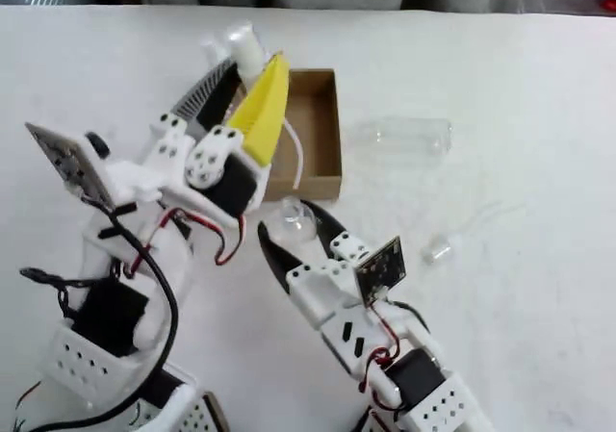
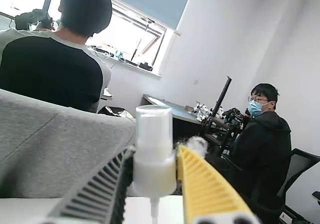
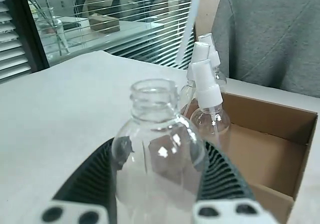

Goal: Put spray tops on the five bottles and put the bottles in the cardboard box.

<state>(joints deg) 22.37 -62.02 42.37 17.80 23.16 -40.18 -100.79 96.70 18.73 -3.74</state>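
Gripping a white plastic spray top (image 2: 154, 149) between its grey ribbed finger and its yellow finger, the left tool (image 1: 252, 66) is clenched on the pump's collar and sits above the far end of the open brown cardboard box (image 1: 322, 187). The spray top stands nozzle-up, and its thin white dip tube (image 1: 296, 158) hangs down over the box.

The right tool (image 1: 289, 225), with two black ribbed fingers, is clenched around a clear plastic bottle with an open, capless neck (image 3: 156, 149). This bottle is upright and sits just beside the near corner of the box, outside it. Whether its base touches the white bench (image 1: 500, 66) cannot be told.

Inside the box, in the right wrist view, clear bottles already fitted with white spray tops (image 3: 210, 114) stand close together along the left side.

Another clear capless bottle (image 1: 404, 139) lies on its side on the bench, near the box's right side but apart from it. A loose spray top with a thin tube (image 1: 441, 249) lies on the bench nearer the right arm, apart from that bottle.
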